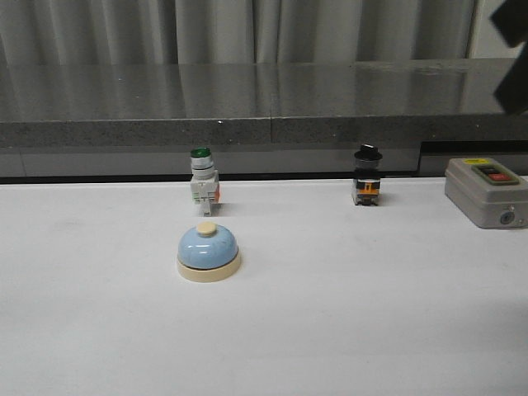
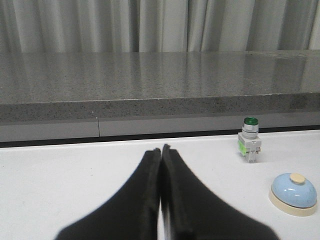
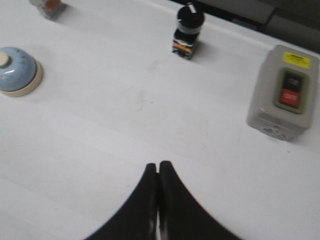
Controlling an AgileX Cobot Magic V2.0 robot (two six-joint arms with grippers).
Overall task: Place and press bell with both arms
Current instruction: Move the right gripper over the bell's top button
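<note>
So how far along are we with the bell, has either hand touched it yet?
Nothing looks done. The bell sits free on the white table, in front of the green-capped switch. The left hand and right hand are both shut, empty and away from it. Grasping, placing and pressing remain.

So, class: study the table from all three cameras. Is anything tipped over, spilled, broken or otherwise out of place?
Nothing stands out. The bell sits flat and upright on the white table, the green-capped switch, black-knobbed switch and grey control box all stand upright, apart from one another. Both the left gripper and the right gripper are shut and empty.
</note>
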